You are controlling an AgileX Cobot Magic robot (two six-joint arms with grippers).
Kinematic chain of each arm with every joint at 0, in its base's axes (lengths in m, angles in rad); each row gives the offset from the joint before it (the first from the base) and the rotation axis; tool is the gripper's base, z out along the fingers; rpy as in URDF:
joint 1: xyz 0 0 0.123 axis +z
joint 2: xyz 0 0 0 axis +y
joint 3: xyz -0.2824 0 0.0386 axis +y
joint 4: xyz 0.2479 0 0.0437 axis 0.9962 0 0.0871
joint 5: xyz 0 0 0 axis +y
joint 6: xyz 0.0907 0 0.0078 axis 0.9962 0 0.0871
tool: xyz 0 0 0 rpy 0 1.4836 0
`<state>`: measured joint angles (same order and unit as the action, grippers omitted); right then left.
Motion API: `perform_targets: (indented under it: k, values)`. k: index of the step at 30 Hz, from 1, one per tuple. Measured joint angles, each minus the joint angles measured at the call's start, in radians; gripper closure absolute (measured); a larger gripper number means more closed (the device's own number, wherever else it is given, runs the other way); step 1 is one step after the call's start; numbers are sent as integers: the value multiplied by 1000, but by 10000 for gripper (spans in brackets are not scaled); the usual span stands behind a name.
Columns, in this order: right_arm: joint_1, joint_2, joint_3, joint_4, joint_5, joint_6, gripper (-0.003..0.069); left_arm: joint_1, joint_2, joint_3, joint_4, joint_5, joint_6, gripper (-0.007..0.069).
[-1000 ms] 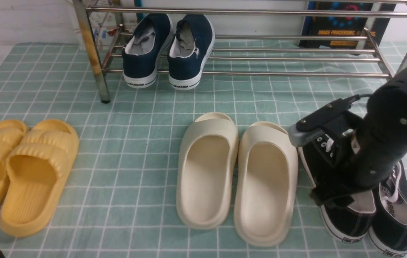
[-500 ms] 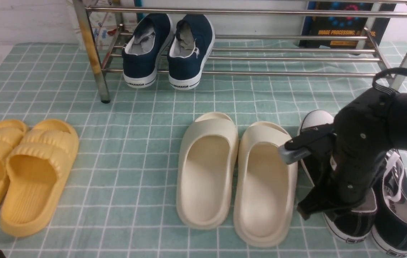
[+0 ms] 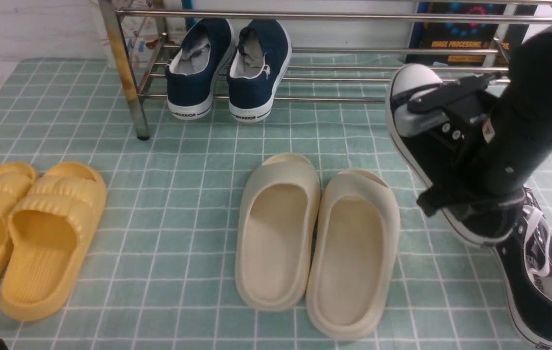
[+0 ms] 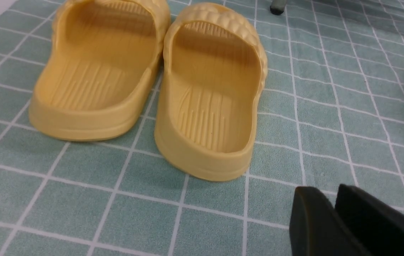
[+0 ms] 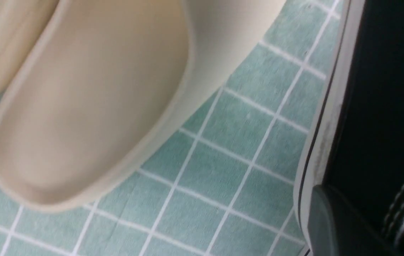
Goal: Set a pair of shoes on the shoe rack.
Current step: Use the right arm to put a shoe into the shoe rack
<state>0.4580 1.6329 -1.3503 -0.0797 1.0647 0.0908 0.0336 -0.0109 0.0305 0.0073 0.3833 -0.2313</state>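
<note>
Front view. Up in the air on the right: one black shoe (image 3: 443,167), tilted, white toe high, heel low. Clamped tight on its side wall, one finger inside: the right hand (image 3: 424,163). Close to the right end of the rack (image 3: 353,16), toe in front of the low bars (resting on a bar or not, hard to tell). Below it, flat on the green checked surface (image 3: 183,170): the other black shoe (image 3: 538,287), white laces showing, right at the right edge. On the low shelf of the rack, toward the left: two navy shoes (image 3: 227,68), heels this way. In the middle of the surface: two cream slides (image 3: 314,238), touching side by side, just left of the black shoes. Far left: two yellow slides (image 3: 27,233), also side by side.

Left wrist view. Left hand (image 4: 330,202) low over the surface, its two dark fingers (image 4: 312,227) slightly apart with nothing between them. Just ahead: the yellow slides, heels nearest.

Right wrist view. Very close and a bit blurry. Black cloth and white sole stripe of the black shoe all along one side, with one dark finger (image 5: 340,220) tight against the sole. Beyond it, the green surface and the round end of one of the cream slides.
</note>
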Motion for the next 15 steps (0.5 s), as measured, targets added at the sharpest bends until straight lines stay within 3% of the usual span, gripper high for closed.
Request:
perform_targets:
  k: [15]
  values:
    - [-120, 368, -501, 37, 103, -118, 639, 0, 0, 0, 0, 0, 0, 497]
